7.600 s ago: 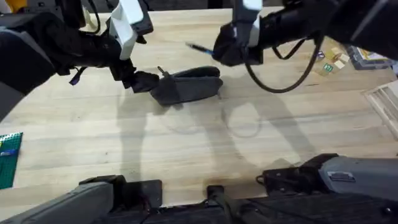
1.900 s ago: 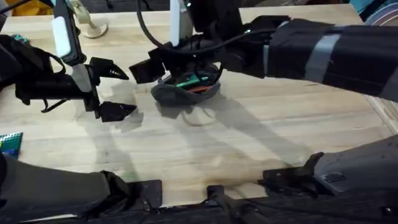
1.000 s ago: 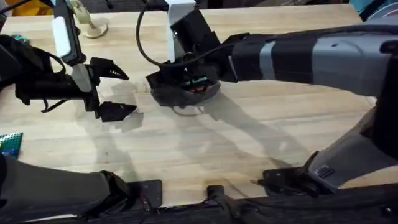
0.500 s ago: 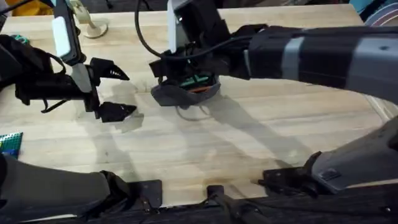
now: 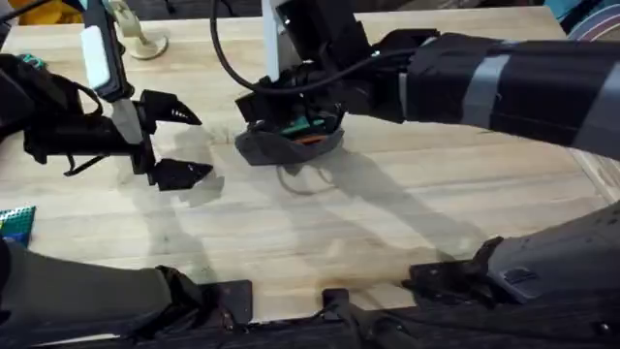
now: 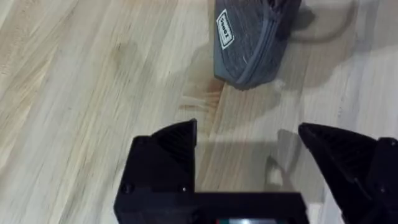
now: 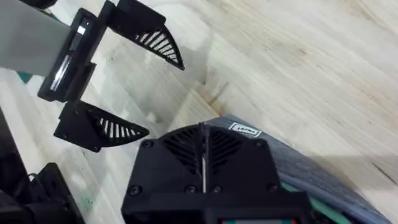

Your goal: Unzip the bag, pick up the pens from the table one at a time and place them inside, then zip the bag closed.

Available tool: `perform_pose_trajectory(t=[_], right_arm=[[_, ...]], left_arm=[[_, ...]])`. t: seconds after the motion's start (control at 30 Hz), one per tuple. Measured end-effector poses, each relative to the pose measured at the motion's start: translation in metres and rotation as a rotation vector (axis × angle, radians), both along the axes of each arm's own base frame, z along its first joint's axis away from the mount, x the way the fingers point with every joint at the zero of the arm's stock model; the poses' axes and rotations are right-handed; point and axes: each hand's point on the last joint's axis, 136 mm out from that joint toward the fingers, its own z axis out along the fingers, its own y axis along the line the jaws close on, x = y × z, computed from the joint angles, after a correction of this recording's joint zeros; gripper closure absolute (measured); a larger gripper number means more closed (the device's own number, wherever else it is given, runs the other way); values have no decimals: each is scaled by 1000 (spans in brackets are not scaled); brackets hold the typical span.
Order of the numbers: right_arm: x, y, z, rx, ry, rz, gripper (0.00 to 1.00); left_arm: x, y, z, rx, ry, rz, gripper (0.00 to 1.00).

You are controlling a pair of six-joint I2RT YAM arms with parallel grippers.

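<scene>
The grey bag (image 5: 291, 147) lies on the table (image 5: 387, 242) left of centre, its top gaping. Green and orange pens (image 5: 302, 127) show inside it. My right arm reaches across from the right, and my right gripper (image 5: 254, 114) hangs over the bag's left end. In the right wrist view this gripper (image 7: 203, 134) is shut just above the bag (image 7: 292, 158); anything pinched between the fingers is hidden. My left gripper (image 5: 180, 141) stands open to the left of the bag, apart from it. In the left wrist view the bag's labelled end (image 6: 249, 43) lies beyond the spread fingers (image 6: 177, 140).
A green studded plate (image 5: 15, 233) lies at the table's left edge. A pale stand (image 5: 136, 39) sits at the far left corner. Bare wood stretches in front of and to the right of the bag.
Over the last second my right gripper rose slightly at the bag's left end. Since the oldest frame, my left gripper has backed off left.
</scene>
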Motion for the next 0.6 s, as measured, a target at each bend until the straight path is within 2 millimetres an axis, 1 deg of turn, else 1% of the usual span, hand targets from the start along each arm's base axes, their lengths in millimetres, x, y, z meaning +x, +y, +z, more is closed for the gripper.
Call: perform_pose_trajectory(t=[0.17,0.3,0.47,0.6], right_arm=[[0,0,0,0,0,0,971],[0,0,0,0,0,0,971],[0,0,0,0,0,0,971],[0,0,0,0,0,0,971]], left_arm=[[0,0,0,-2,0,0,8],[-1,-5,6,-42,-1,5,8],[3,-14,15,-105,-28,3,8],[4,-29,19,-127,-38,-42,8]])
